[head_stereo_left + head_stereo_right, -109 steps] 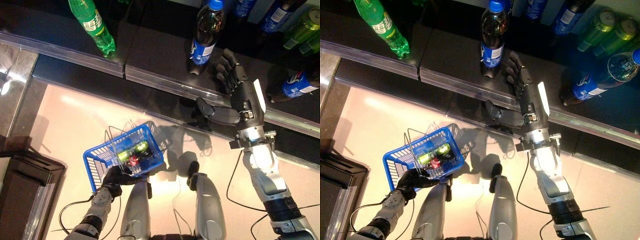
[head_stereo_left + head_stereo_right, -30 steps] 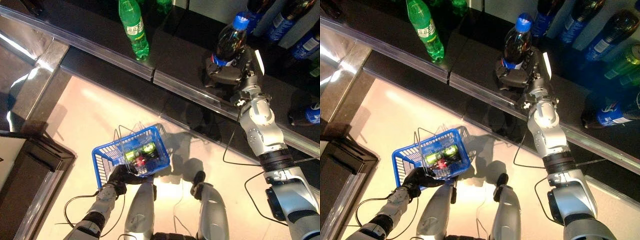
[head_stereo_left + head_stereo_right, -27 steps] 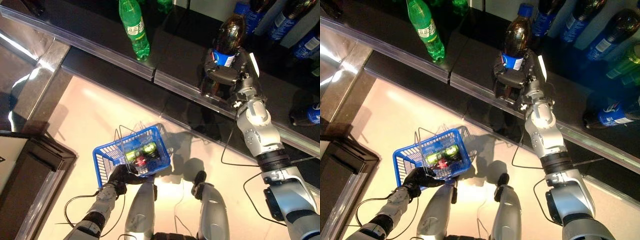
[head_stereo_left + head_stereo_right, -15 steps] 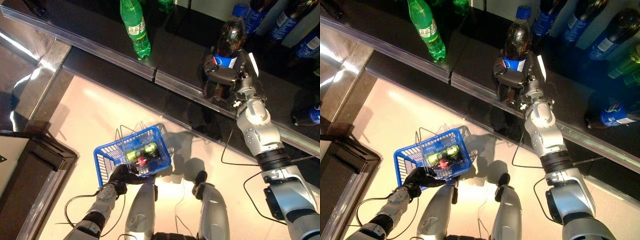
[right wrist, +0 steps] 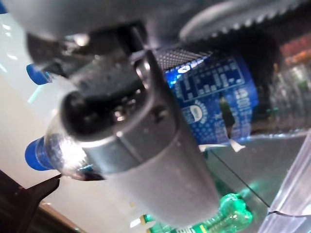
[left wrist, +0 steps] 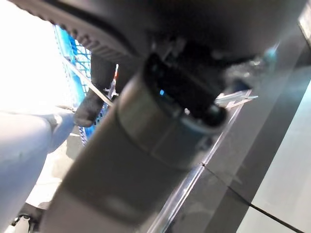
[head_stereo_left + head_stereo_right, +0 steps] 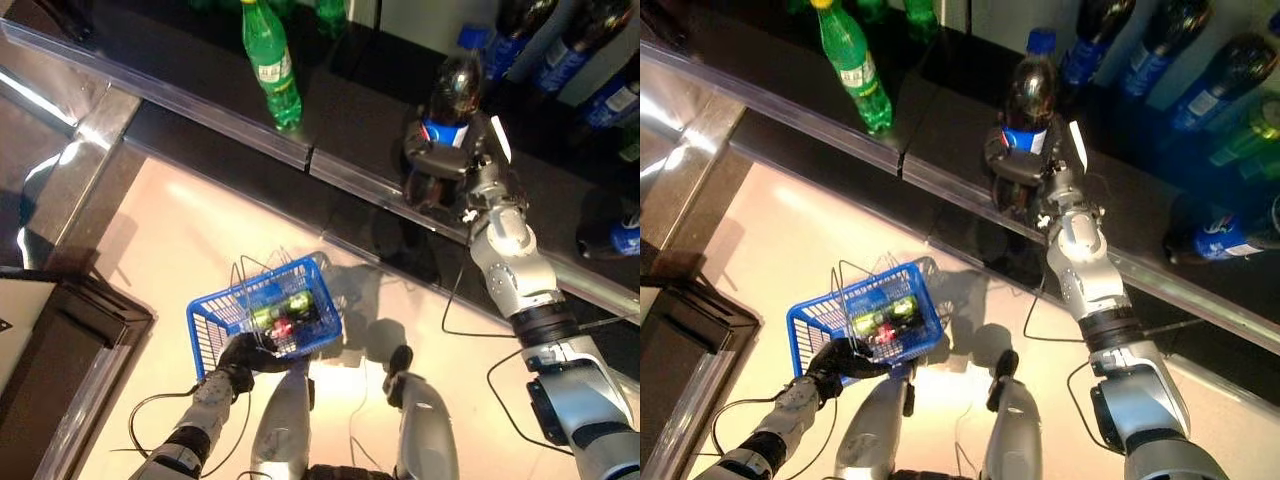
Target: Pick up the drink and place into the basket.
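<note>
A dark cola bottle with a blue cap and blue label stands at the front of a black shelf. My right hand is curled round its lower part, thumb on the near side; it is shut on the bottle. Low down, the blue wire basket hangs over the pale floor with my left hand shut on its near rim. In the left wrist view a finger hooks over the basket's wire. Green and red drinks lie in the basket.
A green bottle stands further left on the shelf, behind a clear front rail. More blue-labelled bottles stand at the back right. A dark cabinet sits at the lower left.
My right hand, open beside the cola bottle at first, has closed round its lower part. The camera has shifted a little. The left hand still holds the basket in place.
</note>
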Tool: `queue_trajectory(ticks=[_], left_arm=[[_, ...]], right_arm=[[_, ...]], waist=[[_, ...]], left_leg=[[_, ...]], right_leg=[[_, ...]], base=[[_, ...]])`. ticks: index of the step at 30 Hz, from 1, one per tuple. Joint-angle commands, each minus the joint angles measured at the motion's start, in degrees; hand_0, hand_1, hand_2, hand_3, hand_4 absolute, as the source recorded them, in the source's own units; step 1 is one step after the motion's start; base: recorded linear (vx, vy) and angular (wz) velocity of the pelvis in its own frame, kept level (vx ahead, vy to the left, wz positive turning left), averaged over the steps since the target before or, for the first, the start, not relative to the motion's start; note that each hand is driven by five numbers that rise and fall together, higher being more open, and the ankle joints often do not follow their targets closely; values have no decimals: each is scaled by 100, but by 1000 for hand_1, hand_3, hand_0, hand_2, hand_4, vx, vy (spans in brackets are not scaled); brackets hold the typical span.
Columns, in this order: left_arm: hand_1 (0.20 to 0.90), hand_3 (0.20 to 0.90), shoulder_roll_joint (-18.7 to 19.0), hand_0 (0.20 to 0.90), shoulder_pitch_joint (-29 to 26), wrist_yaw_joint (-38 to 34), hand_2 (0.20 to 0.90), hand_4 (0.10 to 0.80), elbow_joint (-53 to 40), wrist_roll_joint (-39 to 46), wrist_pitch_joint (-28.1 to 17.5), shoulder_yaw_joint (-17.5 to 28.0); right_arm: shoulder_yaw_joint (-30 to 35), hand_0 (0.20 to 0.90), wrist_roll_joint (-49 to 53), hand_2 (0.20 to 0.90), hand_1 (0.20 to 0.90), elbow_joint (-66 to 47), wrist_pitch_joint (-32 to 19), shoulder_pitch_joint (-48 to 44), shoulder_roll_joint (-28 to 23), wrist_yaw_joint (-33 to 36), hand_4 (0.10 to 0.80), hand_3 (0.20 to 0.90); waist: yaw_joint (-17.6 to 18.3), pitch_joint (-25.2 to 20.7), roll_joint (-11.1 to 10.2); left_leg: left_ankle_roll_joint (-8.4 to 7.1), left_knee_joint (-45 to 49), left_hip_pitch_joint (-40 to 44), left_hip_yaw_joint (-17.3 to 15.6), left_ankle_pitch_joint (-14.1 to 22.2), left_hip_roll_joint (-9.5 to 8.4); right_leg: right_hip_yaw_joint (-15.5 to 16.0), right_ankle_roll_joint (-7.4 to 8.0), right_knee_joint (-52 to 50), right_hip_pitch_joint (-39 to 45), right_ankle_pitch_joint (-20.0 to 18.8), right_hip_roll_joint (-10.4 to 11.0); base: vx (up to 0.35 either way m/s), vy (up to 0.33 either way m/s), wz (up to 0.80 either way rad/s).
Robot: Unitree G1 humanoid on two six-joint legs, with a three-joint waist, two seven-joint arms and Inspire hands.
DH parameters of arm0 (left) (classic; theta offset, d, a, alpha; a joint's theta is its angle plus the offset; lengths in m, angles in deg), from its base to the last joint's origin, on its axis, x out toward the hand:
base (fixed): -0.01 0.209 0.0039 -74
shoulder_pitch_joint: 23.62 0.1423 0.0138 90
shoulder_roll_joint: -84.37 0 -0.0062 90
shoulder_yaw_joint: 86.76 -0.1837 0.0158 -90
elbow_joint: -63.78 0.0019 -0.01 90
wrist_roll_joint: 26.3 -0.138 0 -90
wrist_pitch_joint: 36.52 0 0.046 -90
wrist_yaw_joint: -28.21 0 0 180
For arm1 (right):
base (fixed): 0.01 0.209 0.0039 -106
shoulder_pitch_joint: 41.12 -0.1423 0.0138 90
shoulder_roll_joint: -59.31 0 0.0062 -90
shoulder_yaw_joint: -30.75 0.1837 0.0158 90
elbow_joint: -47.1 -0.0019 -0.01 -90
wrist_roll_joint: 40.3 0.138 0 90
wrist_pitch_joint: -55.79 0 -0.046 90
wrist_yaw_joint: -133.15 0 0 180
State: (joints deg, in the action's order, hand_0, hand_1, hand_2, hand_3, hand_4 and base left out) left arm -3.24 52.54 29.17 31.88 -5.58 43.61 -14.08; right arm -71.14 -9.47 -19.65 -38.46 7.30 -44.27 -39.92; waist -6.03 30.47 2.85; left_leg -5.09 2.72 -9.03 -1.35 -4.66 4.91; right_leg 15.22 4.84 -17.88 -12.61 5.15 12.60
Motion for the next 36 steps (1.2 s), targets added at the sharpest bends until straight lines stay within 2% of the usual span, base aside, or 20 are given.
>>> queue_trajectory(ticks=[1, 5, 11, 16, 20, 25, 30, 36], left_arm=[[300, 200, 380, 300, 659, 197, 300, 100, -386, 2, -550, 0], [300, 200, 389, 300, 808, 191, 300, 100, -345, -155, -490, 148], [300, 200, 413, 300, 963, 194, 300, 100, -282, -322, -326, 440], [300, 200, 411, 300, 1011, 162, 300, 100, -332, -265, -392, 654], [300, 200, 423, 300, 1030, 309, 300, 100, -659, 82, -418, 990], [300, 200, 379, 300, 1204, 640, 300, 100, -1659, 731, -532, 1306], [300, 200, 487, 300, 1229, 891, 300, 100, -2552, 1173, -517, 1402], [300, 200, 553, 300, 1226, 1526, 300, 100, -4090, 1861, -490, 1462]], right_arm=[[137, 300, -82, 300, 300, -907, -789, -369, -270, -149, 100, 200], [199, 300, -42, 300, 300, -952, -821, 39, -182, -154, 100, 200], [260, 300, 41, 300, 300, -1059, -829, 615, -46, -136, 100, 200], [249, 300, -11, 300, 300, -1230, -860, 784, 38, -183, 100, 200], [308, 300, -116, 300, 300, -1542, -820, 1033, 194, -221, 100, 200], [431, 300, -319, 300, 300, -1959, -907, 1482, 344, -480, 100, 200], [485, 300, -200, 300, 300, -2218, -861, 1647, 366, -617, 100, 200], [395, 300, -177, 300, 300, -2544, -887, 1780, 529, -745, 100, 200]], waist=[[-86, -942, -100], [-97, -1369, -177], [-120, -2124, -279], [-153, -2375, -312], [-186, -2525, -332], [-295, -2643, -360], [-390, -2681, -397], [-637, -2698, -462]], left_leg=[[-58, -235, 367, -246, 158, 24], [-91, -657, 742, -336, 29, 60], [-110, -772, 1046, -407, 120, 113], [-106, -772, 1163, -422, 168, 98], [-100, -772, 1246, -459, 212, 118], [-93, -772, 1322, -461, 222, 163], [-95, -772, 1356, -387, 222, 180], [-58, -772, 1378, -184, 226, 155]], right_leg=[[-114, 347, 1604, 732, -1021, 271], [-25, 406, 1938, 1086, -1133, 205], [126, 468, 2235, 1566, -1180, 140], [111, 501, 2288, 1609, -1182, 130], [162, 502, 2288, 1725, -1157, 144], [324, 501, 2288, 1852, -1128, 178], [473, 509, 2288, 1956, -1109, 206], [728, 526, 2284, 2123, -1080, 244]], base=[[80, -17, -4], [117, -37, 5], [129, -43, 27], [59, -19, 11], [69, -19, 1], [47, -16, 2], [28, -16, 9], [24, -12, 28]])
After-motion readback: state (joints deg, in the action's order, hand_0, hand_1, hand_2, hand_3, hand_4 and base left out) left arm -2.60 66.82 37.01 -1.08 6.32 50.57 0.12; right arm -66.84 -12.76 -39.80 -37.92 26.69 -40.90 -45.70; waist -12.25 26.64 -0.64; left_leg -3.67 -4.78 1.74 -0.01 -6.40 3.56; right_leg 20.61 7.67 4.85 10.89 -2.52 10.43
